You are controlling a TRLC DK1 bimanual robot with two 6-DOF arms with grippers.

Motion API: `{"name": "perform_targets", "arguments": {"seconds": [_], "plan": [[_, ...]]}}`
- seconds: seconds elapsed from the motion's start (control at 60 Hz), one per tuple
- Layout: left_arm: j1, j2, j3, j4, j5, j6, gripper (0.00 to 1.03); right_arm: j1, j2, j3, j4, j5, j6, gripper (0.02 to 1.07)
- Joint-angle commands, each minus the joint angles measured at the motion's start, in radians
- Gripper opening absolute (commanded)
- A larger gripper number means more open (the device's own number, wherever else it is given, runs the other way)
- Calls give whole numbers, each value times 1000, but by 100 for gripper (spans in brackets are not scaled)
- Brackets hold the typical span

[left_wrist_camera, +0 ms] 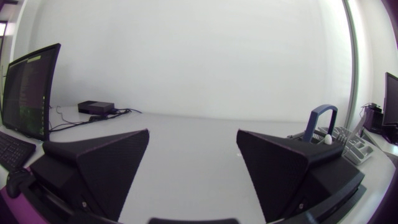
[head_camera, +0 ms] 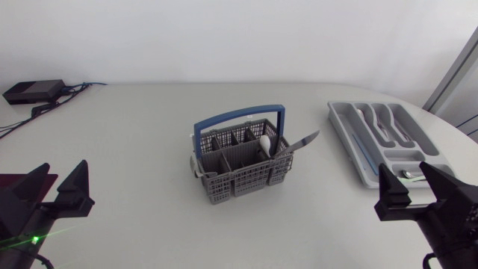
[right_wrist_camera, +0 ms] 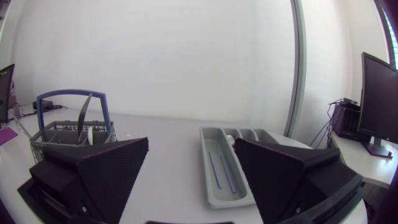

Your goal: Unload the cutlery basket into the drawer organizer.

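The cutlery basket (head_camera: 237,170), grey with a blue handle, stands upright near the middle of the surface (head_camera: 134,142). A knife (head_camera: 302,141) leans out of one compartment on the side facing the drawer organizer (head_camera: 349,142), and a white utensil head (head_camera: 265,143) shows just beside it in the basket. The drawer organizer, a grey tray, lies on the right side of the surface, well apart from the basket. It holds metal cutlery pieces (head_camera: 382,123) in its middle compartments and two thin blue sticks (right_wrist_camera: 221,171) in one long compartment. The left claw (head_camera: 63,166) is held up in the air at the left near edge with its fingers spread and nothing between them. The right claw (head_camera: 403,168) sits at the right near edge, just beside the organizer's near end, likewise spread and holding nothing. A black box (head_camera: 33,91) with cables lies at the far left corner.
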Motion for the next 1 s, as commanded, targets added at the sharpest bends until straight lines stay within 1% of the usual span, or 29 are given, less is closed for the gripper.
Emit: {"name": "perform_targets", "arguments": {"seconds": [0.0,0.567,0.733,0.817,0.983], "plan": [[0,5,-36,-25,-2,-22,98,5,-3,-7,-18,-5,25,102],[3,-7,-36,-23,-2,-16,98,2,-6,-9,-9,1,20,102],[-19,-9,-27,-22,-2,-11,98,10,-6,8,-15,1,20,102],[-23,-4,10,-49,-2,-11,98,33,-4,23,-27,10,25,102],[-29,30,76,-54,-2,-14,98,65,19,45,-16,39,25,102]]}}
